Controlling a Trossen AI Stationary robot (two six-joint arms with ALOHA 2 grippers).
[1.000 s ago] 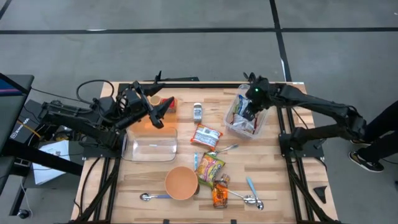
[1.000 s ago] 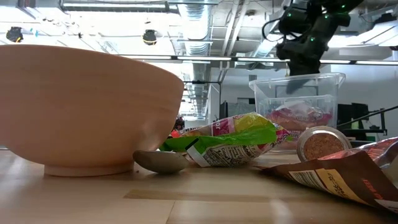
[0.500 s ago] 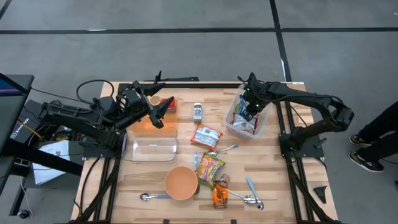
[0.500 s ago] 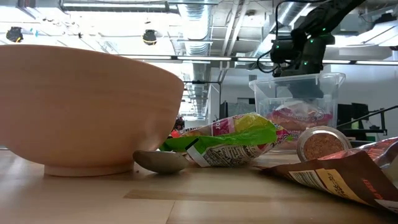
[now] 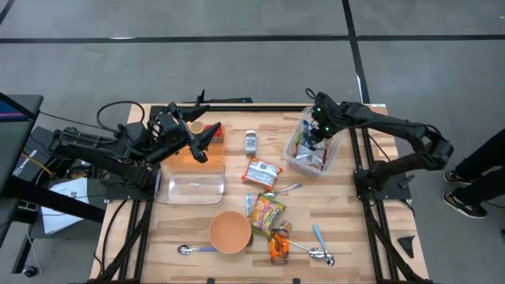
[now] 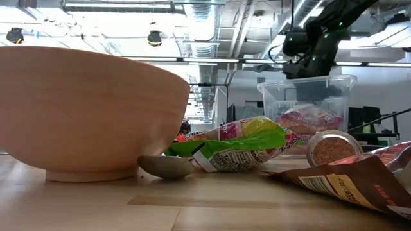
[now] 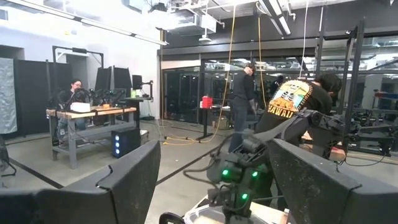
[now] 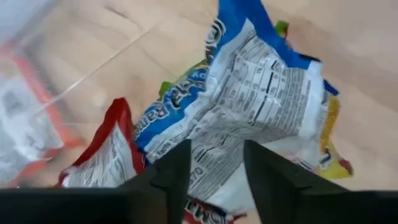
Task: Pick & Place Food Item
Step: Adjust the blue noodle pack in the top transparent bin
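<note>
Wooden table [image 5: 197, 229]: blue snack bag [image 8: 249, 106] just below right hand [image 8: 214, 163].

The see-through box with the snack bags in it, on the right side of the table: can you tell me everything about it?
The box is a clear plastic bin with no lid, standing upright near the table's far right corner. It looks thin and glossy, with a rim round the top. Inside lie several snack bags, crumpled together: a blue and white one, red ones, a bit of yellow. The right gripper is just above the bags, over the open top, its fingers apart with nothing between them.
</note>
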